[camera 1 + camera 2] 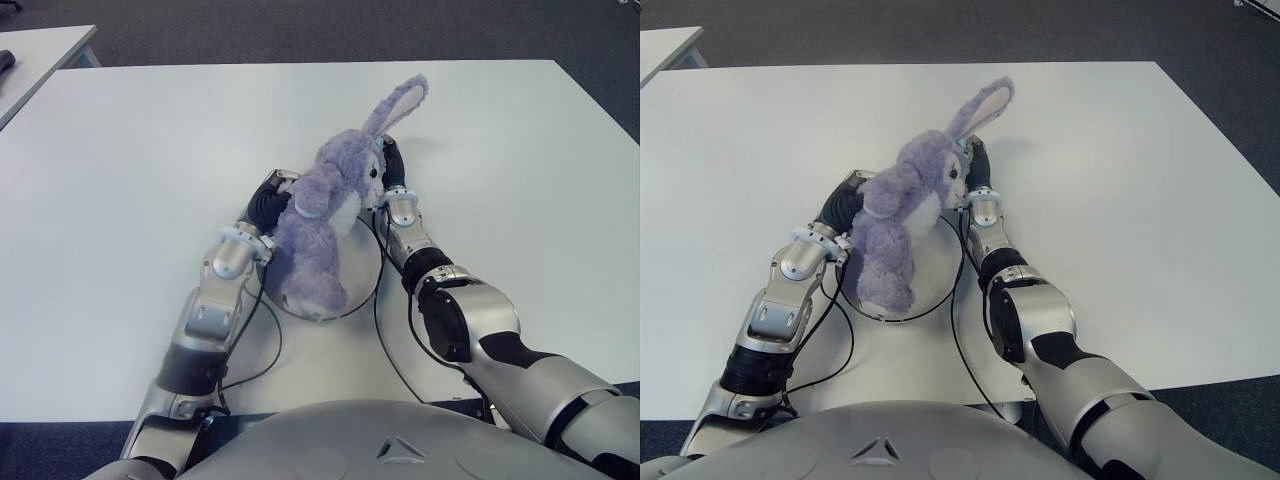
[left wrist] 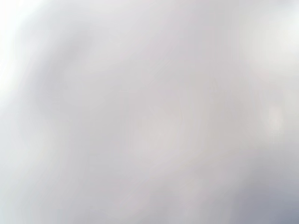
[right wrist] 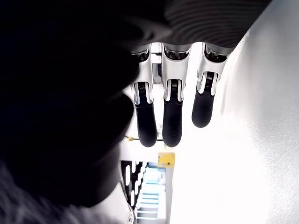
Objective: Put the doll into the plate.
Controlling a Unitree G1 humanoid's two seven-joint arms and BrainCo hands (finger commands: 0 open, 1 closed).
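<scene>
**Inspector:** Plainly, your doll (image 1: 325,215) stood over the plate (image 1: 355,268) on the table (image 1: 130,160), its lower body on the dish, ears leaning beyond the far rim.

**Operator:** And the hands?

**Inspector:** You had the left hand (image 1: 268,205) pressed against the doll's right flank; I could not tell its finger state. The right hand (image 1: 390,175) was beside the doll's head, fingers (image 3: 172,122) extended straight, clasping nothing.

**Operator:** Handling?

**Inspector:** Judged soft, light, yielding. You should squeeze the torso, not the floppy ears.
</scene>
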